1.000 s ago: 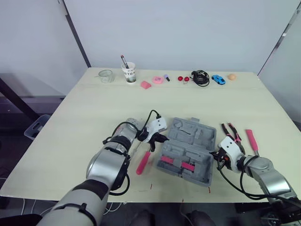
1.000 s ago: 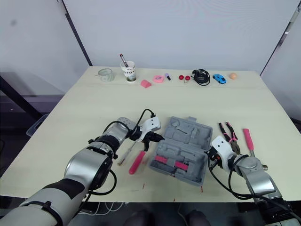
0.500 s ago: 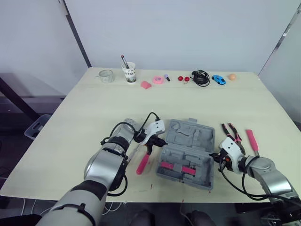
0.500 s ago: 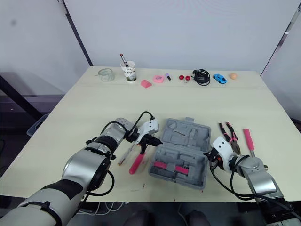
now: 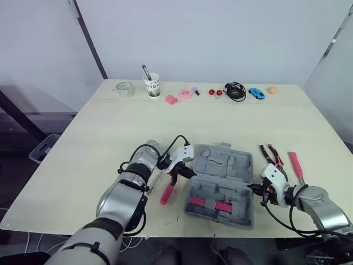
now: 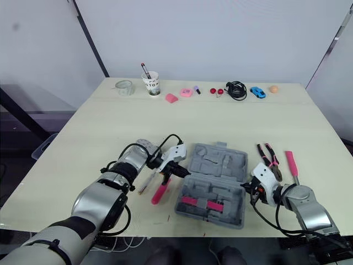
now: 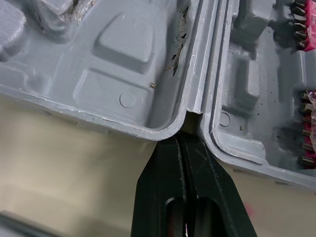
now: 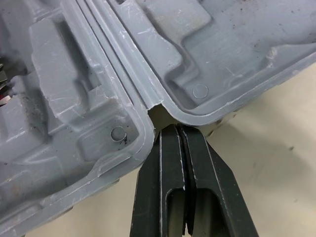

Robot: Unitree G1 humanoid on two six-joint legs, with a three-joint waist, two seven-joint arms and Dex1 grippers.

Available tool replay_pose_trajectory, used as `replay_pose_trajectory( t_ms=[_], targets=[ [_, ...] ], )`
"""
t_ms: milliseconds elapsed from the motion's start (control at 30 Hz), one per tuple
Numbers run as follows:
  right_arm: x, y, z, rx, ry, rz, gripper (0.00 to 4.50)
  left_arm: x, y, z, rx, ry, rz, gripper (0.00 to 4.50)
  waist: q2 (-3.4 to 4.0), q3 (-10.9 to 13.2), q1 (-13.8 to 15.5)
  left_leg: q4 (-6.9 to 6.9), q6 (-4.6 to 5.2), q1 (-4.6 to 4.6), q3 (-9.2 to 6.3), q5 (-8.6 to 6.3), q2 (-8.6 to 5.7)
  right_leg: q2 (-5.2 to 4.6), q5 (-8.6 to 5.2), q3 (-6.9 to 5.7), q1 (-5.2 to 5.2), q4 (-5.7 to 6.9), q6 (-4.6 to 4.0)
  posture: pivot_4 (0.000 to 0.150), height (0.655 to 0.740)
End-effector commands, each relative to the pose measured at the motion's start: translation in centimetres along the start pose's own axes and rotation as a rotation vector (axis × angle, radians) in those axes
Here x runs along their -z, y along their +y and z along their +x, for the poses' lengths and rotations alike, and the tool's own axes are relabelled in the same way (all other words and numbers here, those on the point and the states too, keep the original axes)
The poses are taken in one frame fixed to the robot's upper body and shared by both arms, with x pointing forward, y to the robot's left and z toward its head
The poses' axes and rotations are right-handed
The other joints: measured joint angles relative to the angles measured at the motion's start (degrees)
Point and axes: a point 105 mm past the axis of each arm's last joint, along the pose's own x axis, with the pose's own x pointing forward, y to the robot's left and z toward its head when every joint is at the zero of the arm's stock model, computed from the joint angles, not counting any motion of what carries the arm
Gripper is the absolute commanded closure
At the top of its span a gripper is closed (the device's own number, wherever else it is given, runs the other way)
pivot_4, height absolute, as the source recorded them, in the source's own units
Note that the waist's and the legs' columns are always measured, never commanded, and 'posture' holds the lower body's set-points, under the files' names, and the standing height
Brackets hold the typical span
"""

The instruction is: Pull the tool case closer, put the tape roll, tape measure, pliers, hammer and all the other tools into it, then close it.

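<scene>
The grey tool case [image 5: 220,178] lies open on the table near the front edge, with pink bit strips [image 5: 215,204] in its near half. My left gripper [image 5: 185,171] is shut, its tips set into the hinge notch on the case's left side [image 7: 185,136]. Shut as well, my right gripper [image 5: 255,187] presses its tips into the hinge notch on the right side [image 8: 178,127]. A pink-handled tool [image 5: 167,193] lies just left of the case, under my left gripper. Pliers [image 5: 270,153] and a pink-handled hammer [image 5: 295,164] lie right of the case.
Along the table's far edge stand a glass [image 5: 124,88], a cup with pens [image 5: 151,85], small pink items [image 5: 185,94], a black cable [image 5: 235,91], a blue toy car [image 5: 255,93] and an orange ball [image 5: 272,89]. The table's front edge is close below the case.
The case has slid toward the front edge and turned squarer to it, with both shut grippers moving along at its hinge notches.
</scene>
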Motion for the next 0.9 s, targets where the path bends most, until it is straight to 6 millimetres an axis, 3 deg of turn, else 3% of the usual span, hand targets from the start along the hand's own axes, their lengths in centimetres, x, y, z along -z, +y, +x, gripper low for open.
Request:
replay_pose_trajectory(
  t_ms=[33,400,900],
  targets=[
    [-1.8,0.3,-0.6,-0.017,-0.067,-0.045,4.50,-0.8,-0.5,0.3,0.020,-0.040,0.039,4.44,0.00,0.0,0.0,0.00,0.00,0.00,0.00,0.00,0.00,0.00,0.00,0.00,0.00,0.00,0.00,0.150,0.7400],
    [-1.8,0.6,-0.6,-0.034,-0.073,-0.045,4.50,-0.5,-2.4,0.4,-0.008,-0.111,0.029,4.44,0.03,0.0,0.0,0.03,0.00,0.05,0.03,0.00,0.00,0.00,0.00,0.06,0.01,0.07,0.00,0.150,0.7400],
    [-1.9,1.6,-0.5,-0.071,-0.064,-0.057,4.50,1.0,-4.7,-0.8,-0.080,-0.076,0.026,4.44,0.04,0.0,0.0,0.03,0.00,0.09,0.03,0.00,0.01,0.00,0.00,0.11,0.01,0.11,0.00,0.150,0.7400]
  ],
)
